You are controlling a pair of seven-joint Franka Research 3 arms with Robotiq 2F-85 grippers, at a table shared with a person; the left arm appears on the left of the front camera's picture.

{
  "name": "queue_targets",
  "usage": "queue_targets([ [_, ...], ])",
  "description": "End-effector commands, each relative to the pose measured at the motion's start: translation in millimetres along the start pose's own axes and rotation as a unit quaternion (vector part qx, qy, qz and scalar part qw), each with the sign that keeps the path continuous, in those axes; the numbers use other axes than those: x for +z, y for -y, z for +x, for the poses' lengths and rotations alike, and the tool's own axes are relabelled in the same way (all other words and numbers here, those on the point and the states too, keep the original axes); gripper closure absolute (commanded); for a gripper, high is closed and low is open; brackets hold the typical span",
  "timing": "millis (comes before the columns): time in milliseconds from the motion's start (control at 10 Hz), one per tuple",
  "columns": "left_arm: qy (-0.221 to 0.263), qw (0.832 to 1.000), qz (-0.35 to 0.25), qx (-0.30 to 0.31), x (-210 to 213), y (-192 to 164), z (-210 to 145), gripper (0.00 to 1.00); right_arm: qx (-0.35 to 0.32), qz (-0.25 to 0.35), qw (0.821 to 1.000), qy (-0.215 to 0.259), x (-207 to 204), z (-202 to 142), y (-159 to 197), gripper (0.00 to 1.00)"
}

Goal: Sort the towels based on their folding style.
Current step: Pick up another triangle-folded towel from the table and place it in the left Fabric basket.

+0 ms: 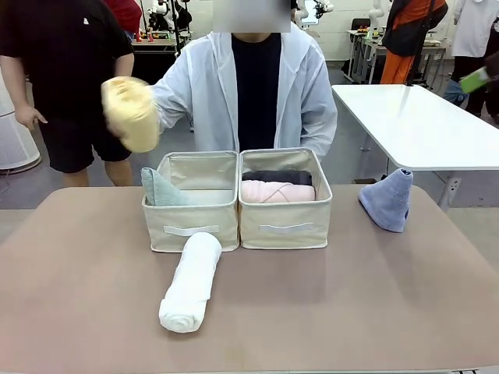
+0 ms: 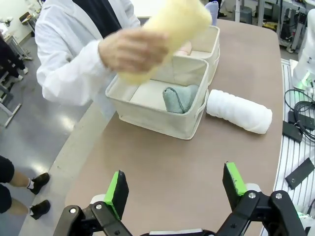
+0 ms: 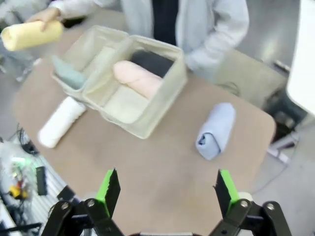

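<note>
Front view first: the person across the table has the yellow roll lifted in the air, above the tabletop's far left edge. The white roll lies on the bare tabletop near the middle. One end is up against the front wall of the left bin and the other points at your near edge. The mint cone leans in that bin's left corner. The dark grey roll and the pink roll lie side by side in the right bin. The blue cone stands alone near the far right corner.

Left wrist view: your left gripper hangs over open tabletop with its jaws spread wide and nothing between them. The white roll is ahead and to the right, and the person's hand is wrapped around the yellow roll above the bins.

Right wrist view: your right gripper is also wide open and empty, well above the table, with the blue cone just ahead of it.

These should all be light, soft terry that squashes rather than slips. Take a roll across its middle, jaws spanning the short width, because a pinch at the end may start it unrolling. Take the cone low on its thick body, since the tip will likely flop.
</note>
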State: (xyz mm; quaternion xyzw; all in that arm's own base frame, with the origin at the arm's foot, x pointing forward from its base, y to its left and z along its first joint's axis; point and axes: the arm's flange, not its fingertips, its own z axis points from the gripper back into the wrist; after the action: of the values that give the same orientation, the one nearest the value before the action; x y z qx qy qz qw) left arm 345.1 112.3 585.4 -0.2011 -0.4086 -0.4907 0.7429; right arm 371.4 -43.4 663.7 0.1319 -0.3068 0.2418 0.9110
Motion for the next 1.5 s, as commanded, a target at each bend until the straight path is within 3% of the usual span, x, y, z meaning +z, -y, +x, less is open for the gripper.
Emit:
queue_targets([
  [0, 0.005, 1.0, -0.002, -0.002, -1, 1, 0, 0.0, -0.056, -0.049, 0.993, -0.097, -12, 28, -9, 0.0],
  [400, 0.005, 1.0, -0.002, -0.002, -1, 1, 0, 0.0, -0.126, -0.07, 0.97, -0.194, -65, 59, -4, 0.0],
  [600, 0.005, 1.0, -0.002, -0.002, -1, 1, 0, 0.0, -0.111, -0.068, 0.976, -0.174, -66, 45, -5, 0.0],
  [1200, 0.005, 1.0, -0.002, -0.002, -1, 1, 0, 0.0, -0.111, -0.068, 0.976, -0.174, -66, 45, -5, 0.0],
  [1400, 0.005, 1.0, -0.002, -0.002, -1, 1, 0, 0.0, -0.146, -0.098, 0.969, -0.174, -82, 54, 3, 0.0],
])
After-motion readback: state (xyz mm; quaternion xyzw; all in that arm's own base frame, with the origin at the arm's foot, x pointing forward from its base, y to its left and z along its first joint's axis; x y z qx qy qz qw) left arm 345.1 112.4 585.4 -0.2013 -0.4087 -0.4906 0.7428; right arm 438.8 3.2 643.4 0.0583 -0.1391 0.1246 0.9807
